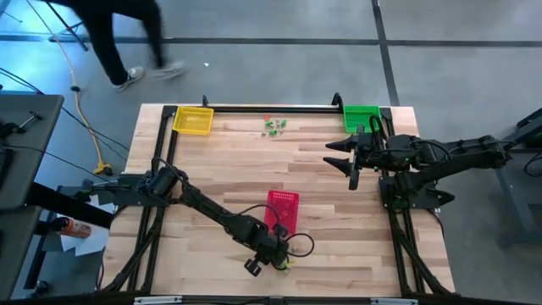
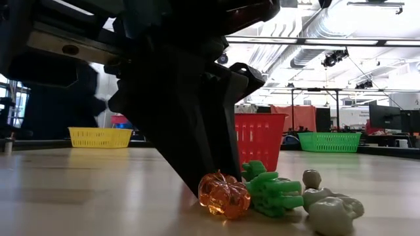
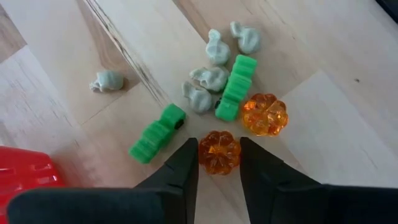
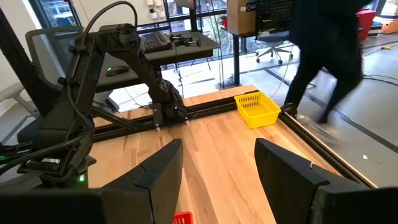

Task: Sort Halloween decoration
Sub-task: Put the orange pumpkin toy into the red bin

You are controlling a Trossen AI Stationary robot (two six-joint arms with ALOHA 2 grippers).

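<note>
A wooden bench [image 1: 220, 169] seen from above. At far left sits a yellow basket [image 1: 193, 120]. At the near edge, the left tool [image 3: 219, 163] is lowered over a cluster of Halloween decoration [image 3: 217, 93], its fingers narrowed either side of an orange pumpkin [image 3: 219, 152], probably to lift it for sorting. Just beyond stands a red basket [image 1: 283, 210]. Far right, beside a green basket [image 1: 361, 117], the right tool [image 4: 217, 162] waits with fingers wide, holding nothing.

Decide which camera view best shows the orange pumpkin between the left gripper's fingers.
The left wrist view: the orange pumpkin sits unobstructed between the left gripper fingers. The low view shows it side-on against a finger. The high view hides it; the right wrist view misses it.
</note>
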